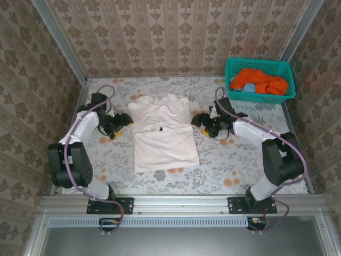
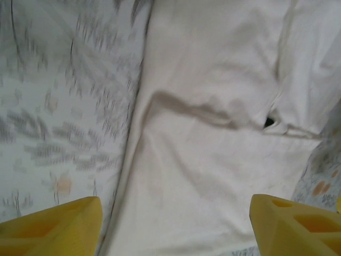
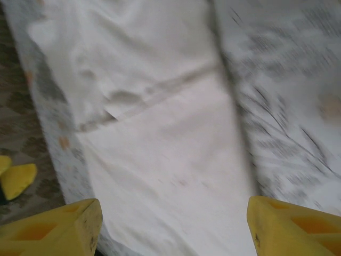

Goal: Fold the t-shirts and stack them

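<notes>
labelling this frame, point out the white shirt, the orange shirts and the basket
white shirt (image 1: 165, 148), top view, lower half of the cloth
orange shirts (image 1: 256, 78), top view, middle of the pile
basket (image 1: 261, 98), top view, near wall

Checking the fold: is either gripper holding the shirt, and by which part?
Nothing held; left gripper and right gripper are open, flanking the cream shirt.

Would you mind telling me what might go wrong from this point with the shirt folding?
The left end effector and right end effector sit open at the edges of the cream t-shirt. The rumpled crease may make the next fold uneven.
</notes>
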{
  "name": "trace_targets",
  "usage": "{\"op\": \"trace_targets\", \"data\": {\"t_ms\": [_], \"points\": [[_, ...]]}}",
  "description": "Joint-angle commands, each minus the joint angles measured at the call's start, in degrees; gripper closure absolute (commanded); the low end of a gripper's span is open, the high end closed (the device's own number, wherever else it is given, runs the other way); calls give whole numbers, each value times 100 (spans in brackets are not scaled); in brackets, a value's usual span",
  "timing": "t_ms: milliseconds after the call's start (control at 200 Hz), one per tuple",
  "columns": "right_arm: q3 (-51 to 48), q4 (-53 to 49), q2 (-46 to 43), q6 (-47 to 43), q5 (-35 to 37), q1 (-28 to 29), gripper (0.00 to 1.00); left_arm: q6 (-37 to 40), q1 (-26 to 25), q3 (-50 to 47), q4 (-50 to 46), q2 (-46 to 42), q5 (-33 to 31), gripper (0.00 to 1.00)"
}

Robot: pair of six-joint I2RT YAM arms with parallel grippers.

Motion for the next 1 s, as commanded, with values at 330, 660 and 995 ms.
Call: {"op": "trace_targets", "data": {"t_ms": [330,660,995], "points": [[-1112,-1664,-762,-827,122,1082,41,-919,-821,-2391,-479,-1391,468,45],[-1039,-1639,-352,-919,74,1190,51,-1070,-893,-2787,-252,-1124,694,55],[-890,-1644,-164,-999,165,1237,54,-1158,-893,-2946,185,-733,584,63]]}}
